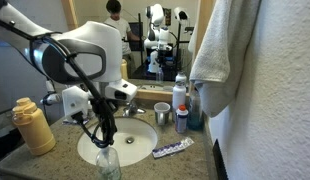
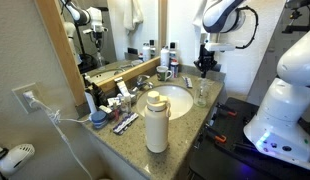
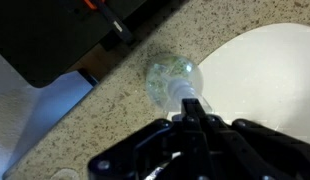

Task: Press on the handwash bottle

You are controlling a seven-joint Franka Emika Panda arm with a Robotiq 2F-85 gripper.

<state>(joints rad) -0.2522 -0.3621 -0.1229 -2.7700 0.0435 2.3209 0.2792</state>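
Note:
The handwash bottle (image 1: 107,162) is small, clear and greyish, and stands on the granite counter at the front rim of the sink. It also shows in an exterior view (image 2: 202,94) and from above in the wrist view (image 3: 173,76). My gripper (image 1: 103,138) hangs straight over it, fingers pointing down. In the wrist view the black fingers (image 3: 192,103) are closed together, with their tips on the pump head. In an exterior view the gripper (image 2: 204,72) sits right on top of the bottle.
A large mustard-yellow bottle (image 1: 33,126) stands beside the sink (image 1: 130,138); it also shows in an exterior view (image 2: 156,122). A tall white can with a red top (image 1: 179,100), a cup, a toothpaste tube (image 1: 173,149) and a hanging towel (image 1: 223,50) are near. A mirror is behind.

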